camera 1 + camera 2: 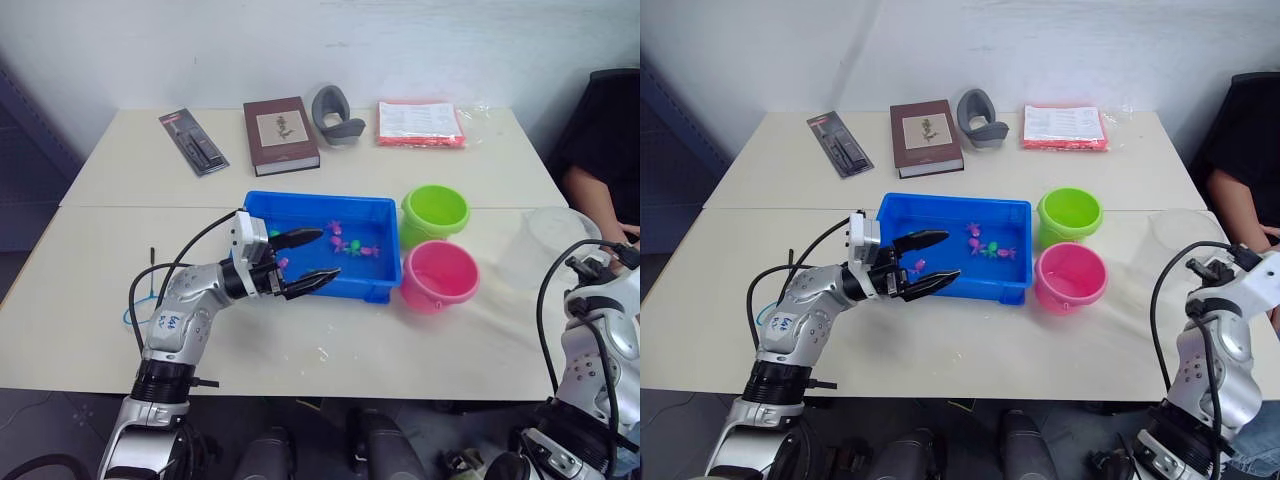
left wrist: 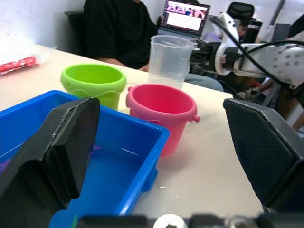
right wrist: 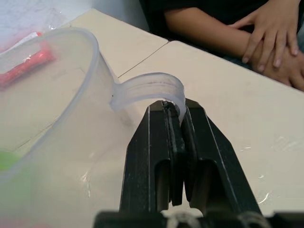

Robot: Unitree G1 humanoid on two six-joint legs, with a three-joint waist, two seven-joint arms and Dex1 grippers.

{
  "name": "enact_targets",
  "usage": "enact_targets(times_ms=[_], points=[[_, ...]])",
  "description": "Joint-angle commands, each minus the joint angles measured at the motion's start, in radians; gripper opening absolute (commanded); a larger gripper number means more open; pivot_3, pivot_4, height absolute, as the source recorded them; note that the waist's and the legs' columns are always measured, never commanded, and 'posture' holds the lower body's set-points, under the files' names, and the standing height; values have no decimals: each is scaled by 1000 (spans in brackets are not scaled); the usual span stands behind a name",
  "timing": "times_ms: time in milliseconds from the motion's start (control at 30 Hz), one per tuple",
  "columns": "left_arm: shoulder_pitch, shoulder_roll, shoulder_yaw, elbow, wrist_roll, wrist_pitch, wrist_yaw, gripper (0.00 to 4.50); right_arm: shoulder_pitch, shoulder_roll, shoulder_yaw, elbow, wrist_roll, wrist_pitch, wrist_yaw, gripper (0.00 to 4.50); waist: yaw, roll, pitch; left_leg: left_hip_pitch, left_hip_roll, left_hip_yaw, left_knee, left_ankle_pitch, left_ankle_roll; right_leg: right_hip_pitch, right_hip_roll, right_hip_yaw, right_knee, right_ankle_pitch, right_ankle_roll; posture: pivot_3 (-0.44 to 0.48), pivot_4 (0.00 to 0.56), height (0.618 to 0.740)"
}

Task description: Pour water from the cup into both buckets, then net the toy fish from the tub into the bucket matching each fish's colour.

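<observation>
Right gripper (image 3: 175, 114) is clamped tight on the handle of the clear cup (image 1: 545, 245), which stands on the table (image 1: 90, 300) right in front of its fingers. Left gripper (image 1: 310, 258) hangs spread wide over the near-left corner of the blue tub (image 1: 385, 215), the toy fish (image 1: 350, 243) just ahead of it, the green bucket (image 1: 435, 213) and pink bucket (image 1: 438, 275) further out beyond the tub.

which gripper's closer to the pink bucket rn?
Left. The left gripper hangs open over the tub's near-left part, one tub-width from the pink bucket. The right gripper, shut on the cup's handle, is farther right.

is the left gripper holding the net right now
No, the left gripper is open with nothing between its fingers, over the near left corner of the blue tub, while the net lies on the table beside that arm.
</observation>
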Motion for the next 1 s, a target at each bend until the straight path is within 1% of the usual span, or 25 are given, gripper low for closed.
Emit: enact_targets(times_ms=[33,200,300,400,500,533,600,633,733,800,833,900,933,1000], points=[[-20,7,-3,-43,-22,2,-23,4500,2,-16,34,51,8,-89,30,44,-1,0,0,0,0,0,0,0,0,0,0,0,0,0,0,0,150,740],[-34,1,-1,-33,-17,6,-21,4500,-3,-32,81,189,-26,-209,38,44,-10,0,0,0,0,0,0,0,0,0,0,0,1,0,0,0,150,740],[-34,7,2,-39,-16,9,-21,4500,14,-45,107,228,-57,-272,29,44,-12,0,0,0,0,0,0,0,0,0,0,0,1,0,0,0,150,740],[-27,19,16,-45,-12,8,-10,4500,52,-38,106,188,-35,-268,17,1169,-11,0,0,0,0,0,0,0,0,0,0,0,1,0,0,0,150,740],[-8,36,32,-46,-10,-2,-6,4500,151,-5,115,55,-1,-181,-13,2612,-10,0,0,0,0,-1,-1,0,0,0,0,0,1,0,0,0,150,740],[-1,41,33,-47,-10,-3,-7,4500,175,3,120,21,12,-159,-20,3213,-10,0,0,0,0,-1,-1,0,0,0,0,0,1,0,0,0,150,740],[17,72,42,-53,6,-12,-7,4500,263,17,143,-97,49,-92,-7,4214,-11,0,0,0,0,-1,-1,0,0,0,0,0,0,0,0,0,150,740],[28,89,60,-60,0,-2,0,4500,314,21,153,-168,78,-47,1,4435,-14,0,0,0,0,-1,-1,0,0,0,-1,0,0,0,0,0,150,740],[71,155,91,-72,-13,18,-21,4500,439,21,134,-337,204,71,11,4435,-15,0,0,0,1,-1,-2,0,0,0,0,1,-2,0,0,0,150,740],[94,207,106,-72,-11,24,-46,4500,534,-27,107,-434,273,141,48,4435,-13,0,0,0,1,-1,-2,0,0,0,0,1,-2,0,0,0,150,740],[106,225,125,-74,-10,24,-37,4500,580,-54,86,-475,308,166,69,4435,-12,1,0,1,1,-1,-1,0,0,0,-1,1,-2,0,0,0,150,740],[136,248,176,-92,-21,28,0,4500,669,-132,57,-547,360,176,163,4435,-10,1,0,1,1,-1,-2,0,0,0,-1,0,-3,-1,-1,0,150,740],[158,256,200,-105,-26,28,14,4500,704,-167,48,-572,369,144,226,4435,-10,1,0,0,1,-1,-2,0,0,0,-1,0,-4,-1,-1,0,150,740],[228,283,253,-132,-16,11,29,4500,756,-220,26,-615,371,-5,410,4435,-12,-3,-1,0,1,-1,-2,-1,1,1,-1,0,-5,0,-1,0,150,740]])
